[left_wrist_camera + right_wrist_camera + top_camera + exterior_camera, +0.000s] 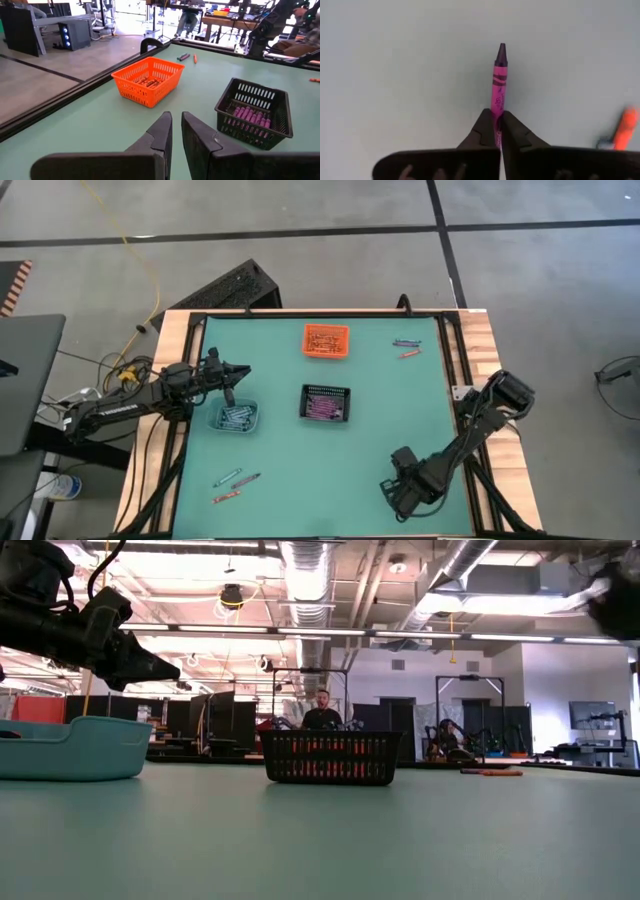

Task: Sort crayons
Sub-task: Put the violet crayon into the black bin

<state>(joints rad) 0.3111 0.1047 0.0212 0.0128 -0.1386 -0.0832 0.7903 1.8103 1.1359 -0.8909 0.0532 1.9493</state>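
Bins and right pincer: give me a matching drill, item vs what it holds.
Items:
1. orange bin
2. black bin
3. clear bin
4. right pincer

Contents:
a. one purple crayon, pinched
b. blue/grey crayons
c. orange crayons
d. purple crayons

Pairs: 1-c, 2-d, 3-b, 4-a

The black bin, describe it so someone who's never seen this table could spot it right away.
On the green table, look near the middle, just below the orange bin in the high view. The black bin is a dark mesh basket holding purple crayons; the neighbouring bins are orange and pale blue.
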